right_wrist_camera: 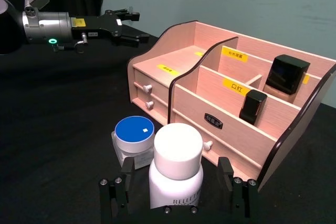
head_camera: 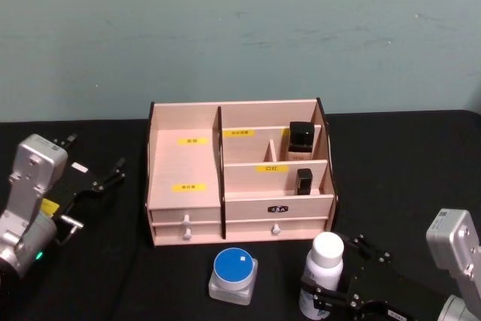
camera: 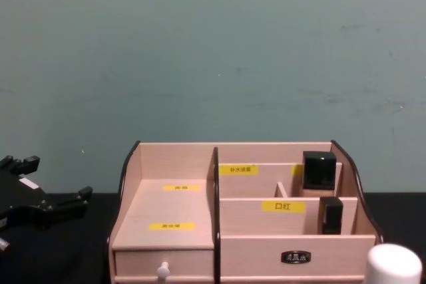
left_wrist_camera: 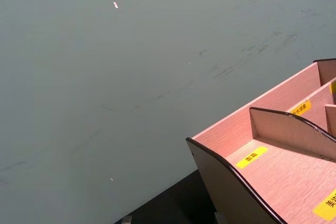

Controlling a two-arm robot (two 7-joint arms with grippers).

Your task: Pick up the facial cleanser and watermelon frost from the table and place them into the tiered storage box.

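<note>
The facial cleanser (head_camera: 322,274), a white bottle with a white cap, stands on the black table in front of the tiered storage box (head_camera: 180,165). My right gripper (head_camera: 342,280) is open, its fingers (right_wrist_camera: 112,199) straddling the bottle (right_wrist_camera: 175,166) with gaps on both sides. The bottle's cap (camera: 394,265) also shows in the chest view. A clear jar with a blue lid (head_camera: 234,274), which I take for the watermelon frost, sits just left of the bottle. My left gripper (head_camera: 114,174) hangs open to the left of the box (camera: 166,207), holding nothing.
Two black cosmetic items (head_camera: 301,140) (head_camera: 304,180) stand in the box's right-hand shelves. The box's left stepped shelves (left_wrist_camera: 273,177) are bare. Three white-knobbed drawers (head_camera: 186,225) face me. A teal wall rises behind the table.
</note>
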